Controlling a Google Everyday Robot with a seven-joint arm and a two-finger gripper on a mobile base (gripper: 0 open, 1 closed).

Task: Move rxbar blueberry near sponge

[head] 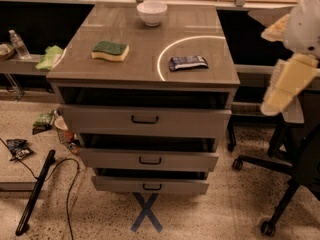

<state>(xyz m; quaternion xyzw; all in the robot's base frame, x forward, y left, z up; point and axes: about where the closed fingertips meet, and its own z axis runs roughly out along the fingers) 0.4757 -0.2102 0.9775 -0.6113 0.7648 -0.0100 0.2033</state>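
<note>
Your gripper (289,84) hangs out to the side, open. The blue bar (188,62) lies left of it, the sponge (110,50) farther left. Reach over slowly and come down on the bar's middle.

rxbar blueberry (188,62) right of sponge (110,50) on cabinet top (142,41), jaws at right edge
</note>
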